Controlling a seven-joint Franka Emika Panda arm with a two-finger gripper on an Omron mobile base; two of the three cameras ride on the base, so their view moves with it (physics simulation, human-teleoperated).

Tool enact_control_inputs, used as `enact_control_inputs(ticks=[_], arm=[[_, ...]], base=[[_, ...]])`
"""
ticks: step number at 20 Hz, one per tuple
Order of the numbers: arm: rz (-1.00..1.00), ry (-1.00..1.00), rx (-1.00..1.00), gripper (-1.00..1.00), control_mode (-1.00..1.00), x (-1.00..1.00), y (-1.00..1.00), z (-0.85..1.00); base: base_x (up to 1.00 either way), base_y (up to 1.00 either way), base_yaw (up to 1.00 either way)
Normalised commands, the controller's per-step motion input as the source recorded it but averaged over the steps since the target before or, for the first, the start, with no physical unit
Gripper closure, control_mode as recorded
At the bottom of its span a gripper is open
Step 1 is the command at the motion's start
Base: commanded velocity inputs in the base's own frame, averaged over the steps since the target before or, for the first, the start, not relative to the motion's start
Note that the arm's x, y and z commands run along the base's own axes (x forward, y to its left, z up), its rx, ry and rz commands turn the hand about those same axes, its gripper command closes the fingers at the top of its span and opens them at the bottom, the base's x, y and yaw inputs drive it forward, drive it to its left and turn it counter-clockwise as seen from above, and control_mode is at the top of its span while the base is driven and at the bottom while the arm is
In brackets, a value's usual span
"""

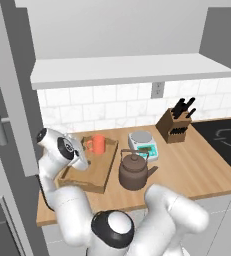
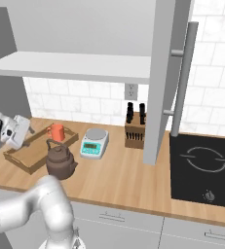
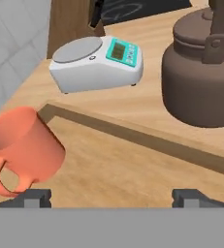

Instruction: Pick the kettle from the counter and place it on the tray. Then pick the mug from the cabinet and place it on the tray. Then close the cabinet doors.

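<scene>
gripper (image 3: 111, 196) jaws wide, empty, low over tray (image 3: 133, 135) | mug (image 3: 21, 150) on tray just left of fingers | kettle (image 3: 200, 82) ahead-right on counter (image 3: 147, 104) beyond rim: likely heavy, rigid; take the arched handle

The wooden counter (image 1: 197, 165) carries the tray (image 1: 99, 179), kettle (image 1: 133, 172), white scale (image 1: 143, 144) and knife block (image 1: 173, 129).

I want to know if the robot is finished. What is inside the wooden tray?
The orange mug stands inside the tray, at its far end. The kettle stands on the counter beside the tray. The arm covers part of the tray's floor.
</scene>
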Motion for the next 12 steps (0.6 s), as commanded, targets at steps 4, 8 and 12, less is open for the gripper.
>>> enact_control_inputs(ticks=[4,8,12], arm=[[-0.08,-0.14,0.17,-1.00,-1.00,-0.83,-0.34,0.48],[-0.10,-0.11,0.16,-1.00,-1.00,-0.59,-0.50,0.32],[-0.10,-0.14,0.15,-1.00,-1.00,-0.38,-0.57,0.31]], base=[[0.00,0.00,0.00],[0.00,0.00,0.00],[0.00,0.00,0.00]])
